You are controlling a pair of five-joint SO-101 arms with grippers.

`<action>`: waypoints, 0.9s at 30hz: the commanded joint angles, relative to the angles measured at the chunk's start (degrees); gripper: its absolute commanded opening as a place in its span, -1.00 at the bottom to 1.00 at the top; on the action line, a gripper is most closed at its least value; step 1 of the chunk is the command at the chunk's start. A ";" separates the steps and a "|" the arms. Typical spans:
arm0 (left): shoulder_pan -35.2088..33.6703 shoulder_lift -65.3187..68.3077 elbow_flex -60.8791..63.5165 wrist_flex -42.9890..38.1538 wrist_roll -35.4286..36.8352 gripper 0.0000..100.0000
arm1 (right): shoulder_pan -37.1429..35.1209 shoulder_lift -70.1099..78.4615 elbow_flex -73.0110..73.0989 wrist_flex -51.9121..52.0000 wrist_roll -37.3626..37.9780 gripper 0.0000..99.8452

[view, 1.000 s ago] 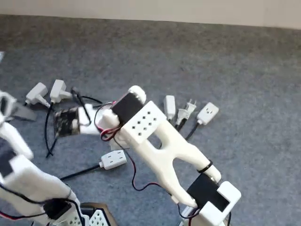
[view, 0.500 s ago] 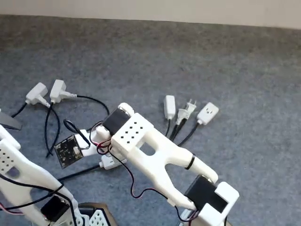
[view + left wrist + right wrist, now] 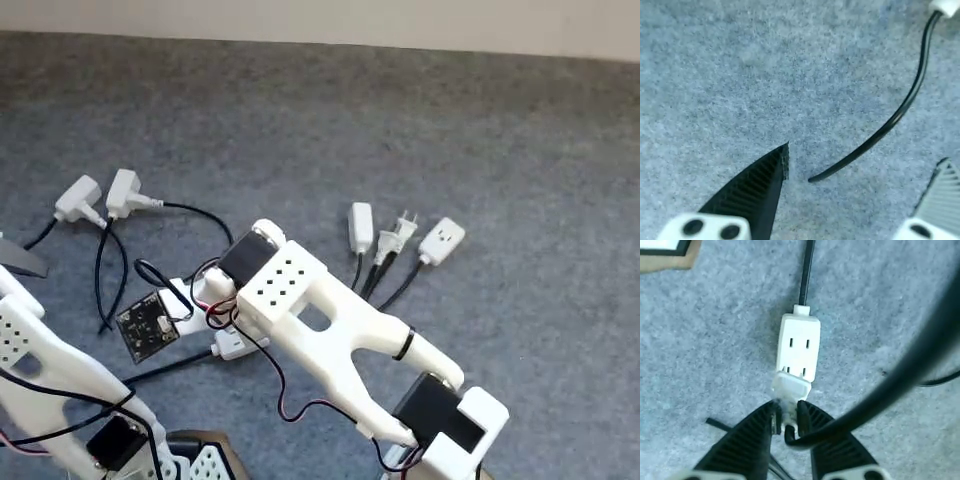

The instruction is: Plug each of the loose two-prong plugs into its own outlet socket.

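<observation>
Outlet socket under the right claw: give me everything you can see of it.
The white plastic outlet socket block lies flat on the grey carpet, slotted face up, two pairs of slots showing. A black cord leaves one end. At the other end a white two-prong plug hovers just above it, pinched by the right claw; prong tips show by the lower slots, so it is not seated.

Soft, bright light.
It falls evenly on the grey carpet [image 3: 520, 140]; a faint shadow lies beside the outlet socket [image 3: 799, 347].
</observation>
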 commanded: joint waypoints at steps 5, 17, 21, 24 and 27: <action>-1.01 -0.75 -1.89 0.70 -0.35 -0.16 | 1.98 1.80 -0.31 -2.15 4.48 -0.99; -1.27 -0.75 -1.98 0.70 -0.35 -0.16 | 3.12 5.14 -0.40 -1.98 5.71 -0.99; -1.36 -0.75 -1.98 0.70 -0.35 -0.16 | 2.77 5.41 -0.22 -2.24 5.63 -0.99; -1.45 -0.75 -1.98 0.70 -0.35 -0.16 | 2.07 7.78 -0.22 -2.24 5.54 -0.99; -1.45 -0.75 -1.98 0.70 -0.35 -0.16 | 2.15 10.15 -0.66 -2.24 5.27 -0.99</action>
